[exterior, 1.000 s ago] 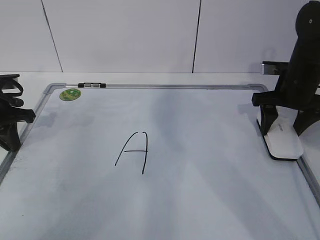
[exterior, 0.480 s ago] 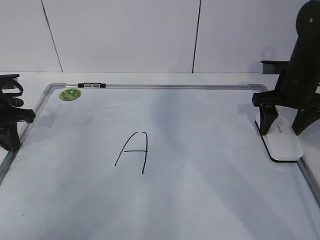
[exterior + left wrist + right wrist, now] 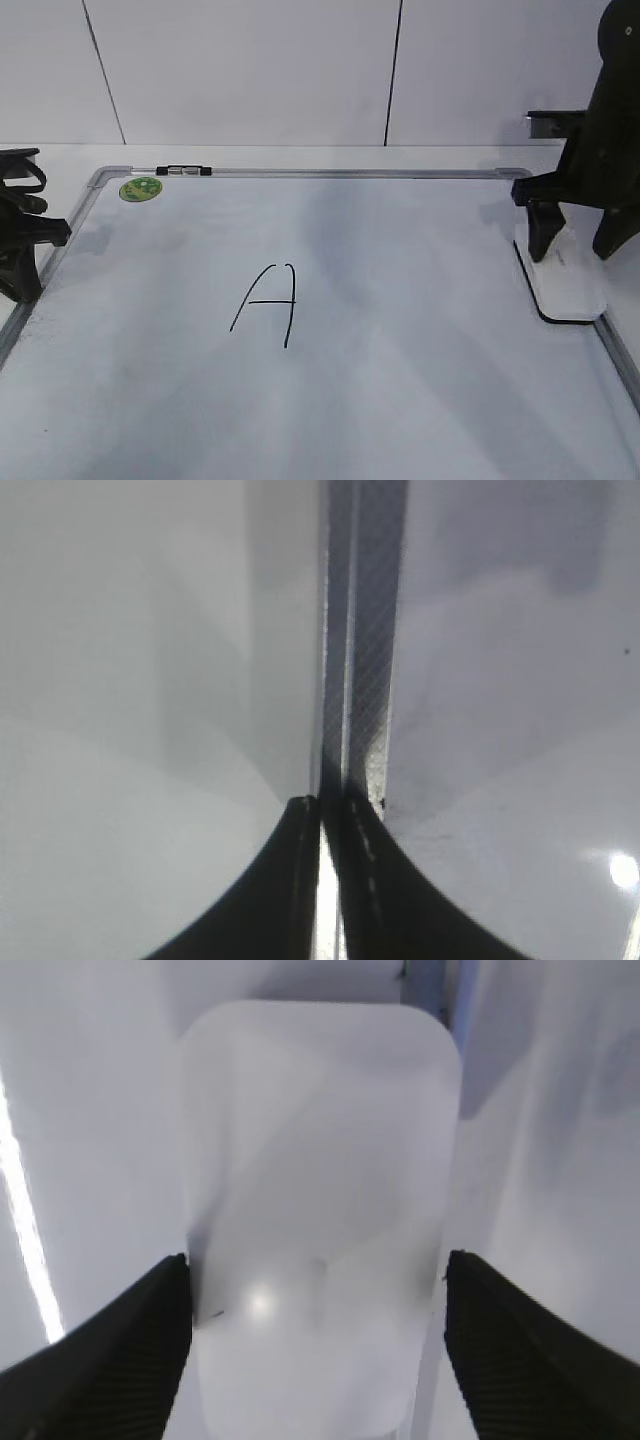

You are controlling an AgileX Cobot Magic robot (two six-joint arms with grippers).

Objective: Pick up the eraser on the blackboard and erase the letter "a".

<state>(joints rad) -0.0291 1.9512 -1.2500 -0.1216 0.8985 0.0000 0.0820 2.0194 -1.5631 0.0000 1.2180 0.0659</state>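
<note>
white eraser (image 3: 562,283) now flat — right end effector (image 3: 570,235) spread, risen.

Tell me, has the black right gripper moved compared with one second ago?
Yes. The right gripper has risen and shifted slightly right, judged against the silver-grey board frame; its open fingers straddle the white plastic eraser.

Right gripper (image 3: 570,238) upright with jaws spread wide; left gripper (image 3: 327,825) low, jaws pressed together.
</note>
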